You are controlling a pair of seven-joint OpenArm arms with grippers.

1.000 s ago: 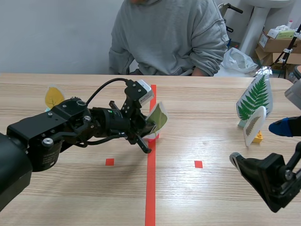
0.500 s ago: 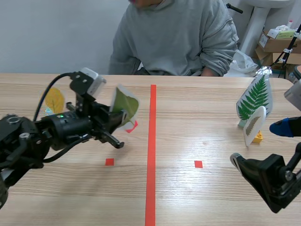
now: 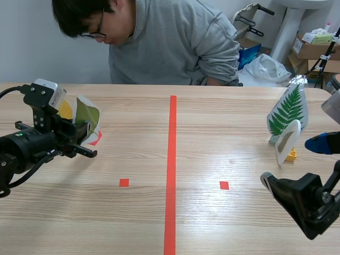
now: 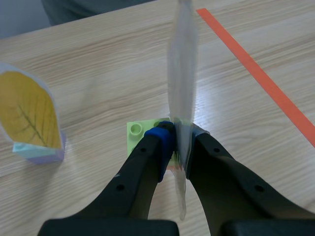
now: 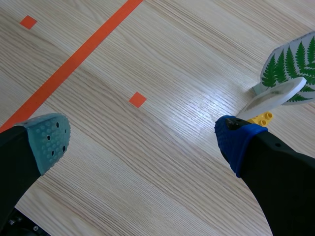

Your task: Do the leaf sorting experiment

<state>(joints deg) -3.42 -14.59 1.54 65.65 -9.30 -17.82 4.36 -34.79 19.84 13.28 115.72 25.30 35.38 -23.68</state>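
Observation:
My left gripper (image 3: 81, 139) (image 4: 177, 142) is shut on a laminated green leaf card (image 3: 88, 118), seen edge-on in the left wrist view (image 4: 182, 73). The card stands on a small block (image 4: 140, 135) whose red side (image 3: 96, 139) shows low over the table's left part. Close beside it is a yellow leaf card (image 3: 65, 110) (image 4: 27, 115) on a pale block. At the right stand a large fern card (image 3: 288, 110) (image 5: 291, 69) and a smaller leaf card (image 3: 286, 142) (image 5: 276, 96) on a yellow brick (image 5: 261, 119). My right gripper (image 3: 293, 162) (image 5: 142, 140) is open, near them and above the table.
An orange-red tape line (image 3: 171, 175) runs down the table's middle, with a small square (image 3: 124, 183) on either side. A person in a grey sweater (image 3: 175, 42) sits across the table, leaning toward the left. Boxes and a bag lie behind at the right.
My left arm has carried the green leaf card from the centre line to the left, beside the yellow leaf card. The person has leaned forward. The right arm is still.

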